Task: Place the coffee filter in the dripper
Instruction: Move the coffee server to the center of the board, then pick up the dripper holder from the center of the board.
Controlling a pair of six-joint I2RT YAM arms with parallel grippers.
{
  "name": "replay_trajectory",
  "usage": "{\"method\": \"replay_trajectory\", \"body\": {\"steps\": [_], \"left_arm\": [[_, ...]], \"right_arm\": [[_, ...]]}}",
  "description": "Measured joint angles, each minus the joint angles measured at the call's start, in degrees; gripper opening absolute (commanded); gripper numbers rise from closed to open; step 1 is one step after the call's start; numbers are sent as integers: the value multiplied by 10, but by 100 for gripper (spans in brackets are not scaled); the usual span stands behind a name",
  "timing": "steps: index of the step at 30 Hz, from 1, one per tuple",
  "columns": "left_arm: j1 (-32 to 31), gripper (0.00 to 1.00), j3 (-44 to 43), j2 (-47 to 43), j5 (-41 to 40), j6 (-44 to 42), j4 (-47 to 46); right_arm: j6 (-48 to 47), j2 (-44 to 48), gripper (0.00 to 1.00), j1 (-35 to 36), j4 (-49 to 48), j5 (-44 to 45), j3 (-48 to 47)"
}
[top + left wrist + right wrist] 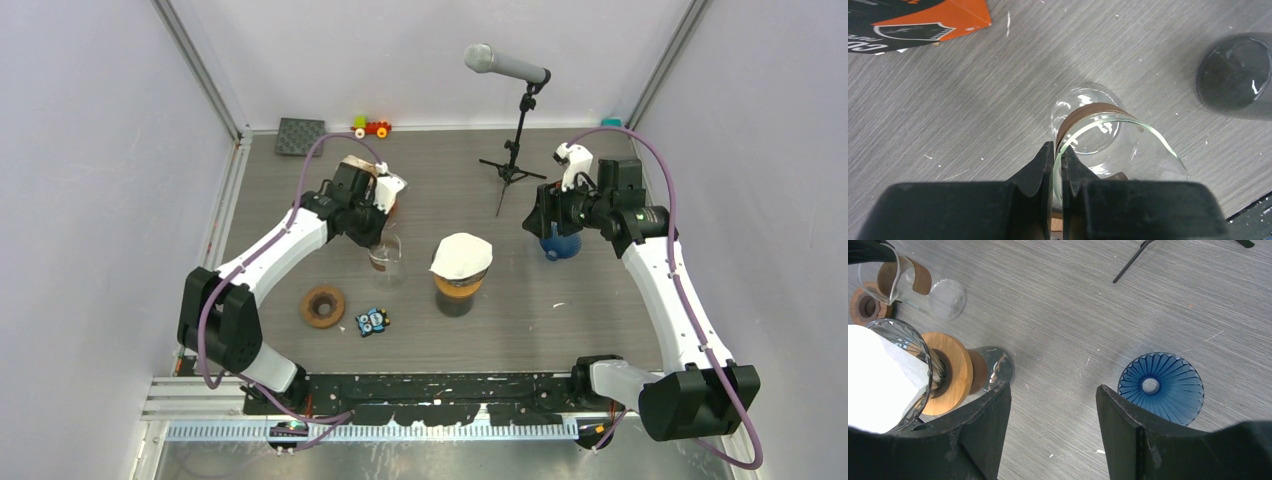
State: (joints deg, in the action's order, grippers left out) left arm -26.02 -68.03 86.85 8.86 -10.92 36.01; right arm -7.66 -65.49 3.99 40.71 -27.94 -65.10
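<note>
The coffee filter (461, 255) sits white and flat across the top of the glass dripper (950, 372), the one with the wooden collar that stands on a dark cup (455, 303) mid-surface. Its cone axis runs roughly level across the dripper's rim. From above it looks perched on the rim rather than pressed home. Left of that dripper, the left end effector (1058, 152) has its fingers together, pinching the thin rim of a clear glass vessel (1098, 135) with a brown band, so that arm looks occupied. Right of the dripper, and a little farther back, the right end effector (1052, 389) hangs with its fingers wide apart and nothing between them. A blue ribbed dripper (1175, 390) lies on the surface (560, 330) just beneath it. The filter therefore lies to the right end effector's left and slightly nearer the arm bases. The two arms are about equally near it, but the free right arm seems better placed for any seating nudge, coming in from the dripper's right.
</note>
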Motion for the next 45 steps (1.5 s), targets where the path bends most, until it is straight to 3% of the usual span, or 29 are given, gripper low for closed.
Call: {"method": "replay_trajectory", "body": {"steps": [4, 9, 12, 14, 21, 27, 32, 40, 45], "left_arm": [[13, 18, 5, -1, 6, 2, -15], [18, 47, 18, -8, 8, 3, -29], [21, 74, 21, -22, 8, 3, -30], [25, 82, 21, -38, 8, 7, -31], [70, 82, 24, -116, 17, 0, -24], [175, 81, 63, -187, 37, -49, 19], [241, 81, 115, -193, 57, -122, 66], [249, 80, 189, -177, 86, -283, 119], [249, 73, 216, -158, 90, -344, 118]], "right_arm": [[-2, 0, 67, 0, 0, -3, 1], [-4, 0, 68, 0, 0, -3, 1], [-5, 0, 68, 0, 0, -3, 1], [-7, 0, 68, 0, 0, -3, 1], [-11, 0, 68, 0, 0, -3, 1], [-13, 0, 68, 0, 0, -3, 1], [-15, -3, 68, 0, 1, -10, 1], [-17, -16, 68, 0, 5, -18, 1], [-17, -17, 68, 0, 6, -20, 1]]}}
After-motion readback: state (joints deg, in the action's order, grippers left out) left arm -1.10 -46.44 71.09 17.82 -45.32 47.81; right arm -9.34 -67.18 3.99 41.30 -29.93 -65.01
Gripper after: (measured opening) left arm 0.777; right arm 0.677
